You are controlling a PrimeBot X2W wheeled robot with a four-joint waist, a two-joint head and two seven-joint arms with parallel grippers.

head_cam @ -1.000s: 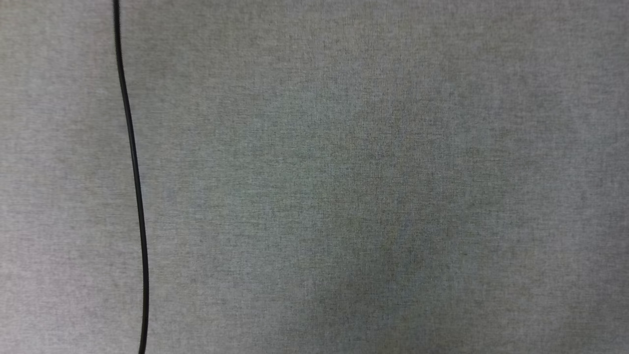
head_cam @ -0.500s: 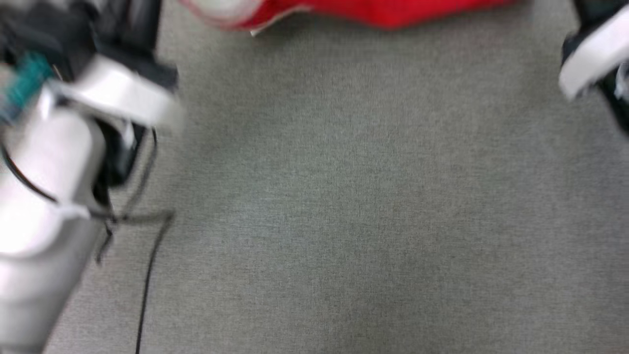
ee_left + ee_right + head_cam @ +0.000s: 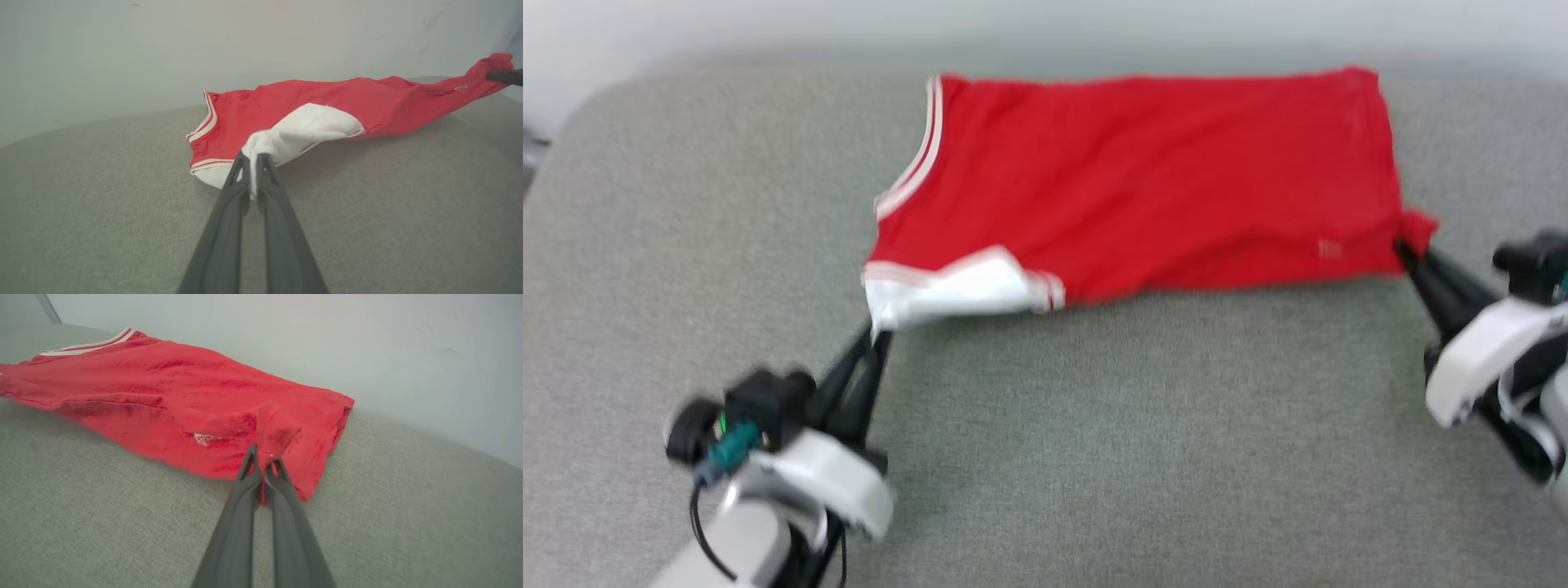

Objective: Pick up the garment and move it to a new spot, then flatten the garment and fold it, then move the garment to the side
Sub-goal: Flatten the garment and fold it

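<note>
Head camera looks steeply down across the surface (image 3: pixel 1094 457); both wrist cameras sit low and close, sharing the garment (image 3: pixel 1160 180) mid-frame.

A grey woven surface (image 3: pixel 1094 457) with a rounded corner meets a plain pale wall (image 3: pixel 768 24).

1. The shirt (image 3: pixel 1160 188) lies spread across the grey cushion (image 3: pixel 1094 457).
2. The left gripper (image 3: pixel 876 336) pinches the shirt's white sleeve (image 3: pixel 964 290) at its near left corner.
3. The right gripper (image 3: pixel 1405 249) pinches the shirt's near right corner.
</note>
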